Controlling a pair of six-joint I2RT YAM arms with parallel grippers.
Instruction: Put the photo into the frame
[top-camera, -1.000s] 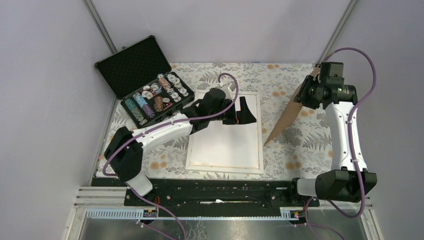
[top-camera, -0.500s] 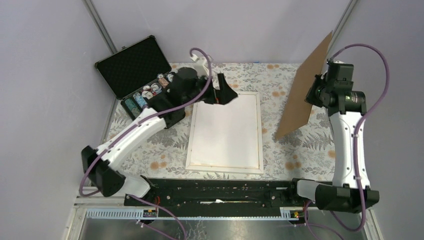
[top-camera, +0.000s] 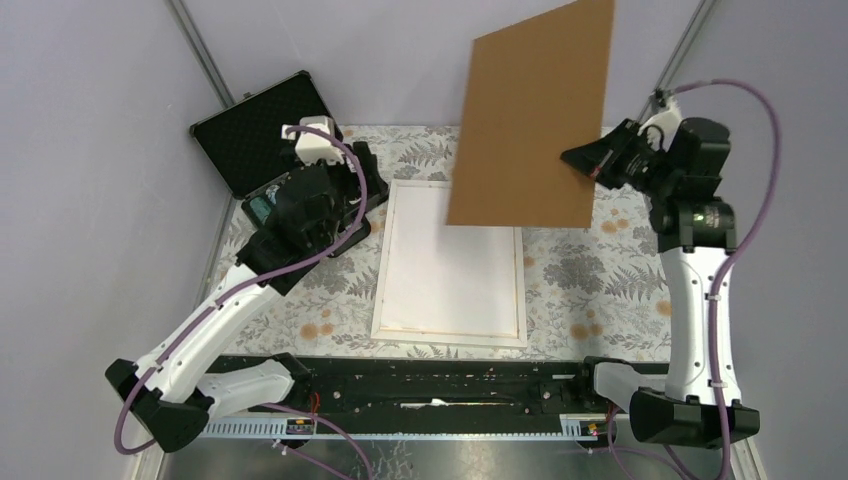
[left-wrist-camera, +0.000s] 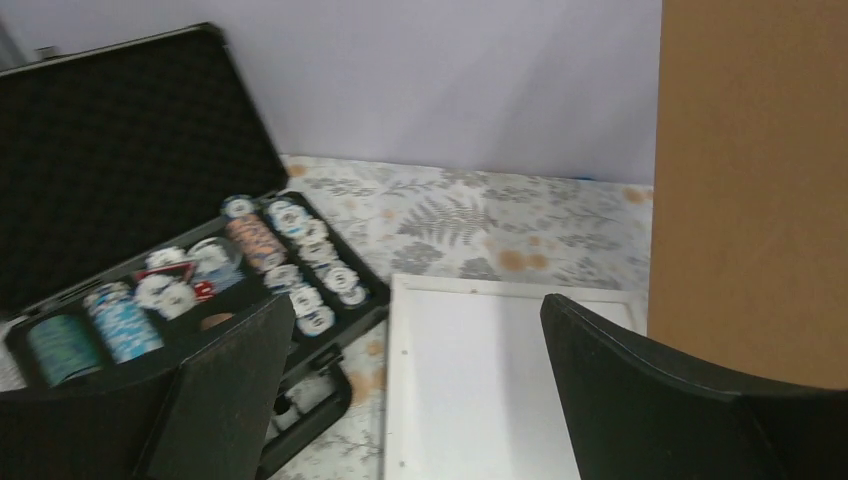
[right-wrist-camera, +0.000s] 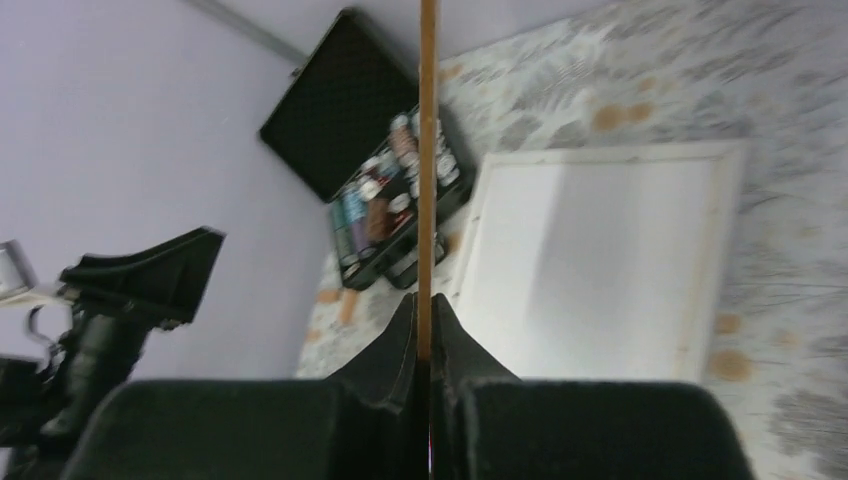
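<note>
Top external, L to R: L arm (top-camera: 305, 205) hangs over chip case (top-camera: 262, 135) at 10 o'clock of frame (top-camera: 450, 338), L jaws wide apart, empty; frame lies flat on desk (top-camera: 590, 290), white sheet (top-camera: 450, 270) inside maybe photo face-down, can't tell. R jaws clamped on 3 o'clock edge of brown backing board (top-camera: 530, 110), held high over frame's 1 o'clock corner. Photo prob. light, floppy, smudge-prone, so pinch its border; board stiff but sail-like; free desk at 4 o'clock, case crowds 10 o'clock.
</note>
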